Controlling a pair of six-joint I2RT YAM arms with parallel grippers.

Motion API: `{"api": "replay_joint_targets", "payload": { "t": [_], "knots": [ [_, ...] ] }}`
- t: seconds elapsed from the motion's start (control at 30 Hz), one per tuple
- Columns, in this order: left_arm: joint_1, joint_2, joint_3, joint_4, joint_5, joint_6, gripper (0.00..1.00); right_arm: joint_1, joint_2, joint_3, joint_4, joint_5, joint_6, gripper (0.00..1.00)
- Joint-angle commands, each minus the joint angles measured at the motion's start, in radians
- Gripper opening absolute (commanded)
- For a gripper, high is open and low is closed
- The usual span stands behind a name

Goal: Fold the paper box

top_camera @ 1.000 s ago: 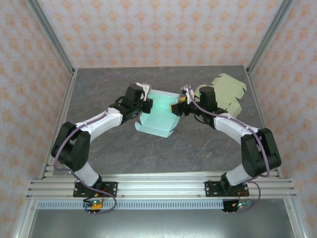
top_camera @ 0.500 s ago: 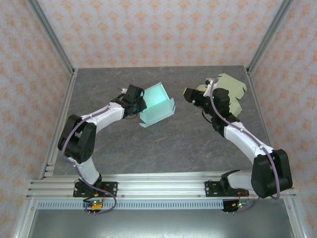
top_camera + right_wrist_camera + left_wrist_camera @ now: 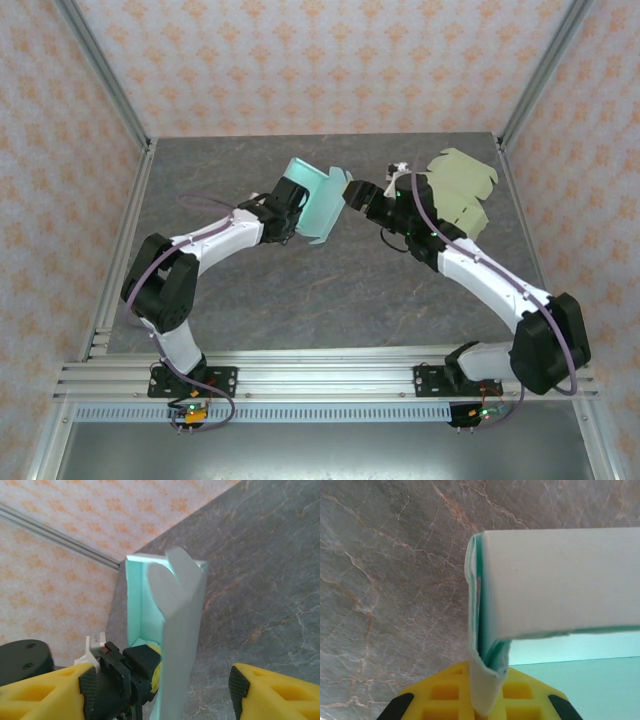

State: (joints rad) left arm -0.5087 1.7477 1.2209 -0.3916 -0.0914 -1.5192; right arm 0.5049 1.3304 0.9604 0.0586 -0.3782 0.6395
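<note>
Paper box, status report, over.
Left gripper shut on paper box wall, box tilted. Right gripper open, beside its flap. Green sheet behind right arm, not obstructing.

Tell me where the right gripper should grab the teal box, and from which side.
Take the free wall, the one with the rounded flap. The box is held up on edge, its opposite wall pinched by the left gripper, and that thin free wall faces the open right gripper. Probably best to come from the right, one finger on each side.
</note>
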Motion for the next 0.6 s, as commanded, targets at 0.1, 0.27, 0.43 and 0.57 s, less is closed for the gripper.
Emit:
{"api": "replay_joint_targets", "payload": {
  "t": [0.1,0.27,0.43,0.57],
  "knots": [
    [-0.002,0.003,0.013,0.021,-0.006,-0.134,0.0,0.032,0.113,0.12,-0.148,0.038,0.006,0.65],
    [-0.005,0.006,0.0,0.066,0.007,-0.147,0.0,0.043,0.188,0.188,-0.187,0.013,-0.002,0.45],
    [-0.007,0.013,0.015,0.079,0.011,-0.128,0.0,0.057,0.234,0.244,-0.239,0.02,-0.023,0.22],
    [-0.006,0.007,-0.001,0.165,0.045,-0.105,0.15,0.057,0.258,0.275,-0.287,0.029,-0.094,0.02]
  ]
}}
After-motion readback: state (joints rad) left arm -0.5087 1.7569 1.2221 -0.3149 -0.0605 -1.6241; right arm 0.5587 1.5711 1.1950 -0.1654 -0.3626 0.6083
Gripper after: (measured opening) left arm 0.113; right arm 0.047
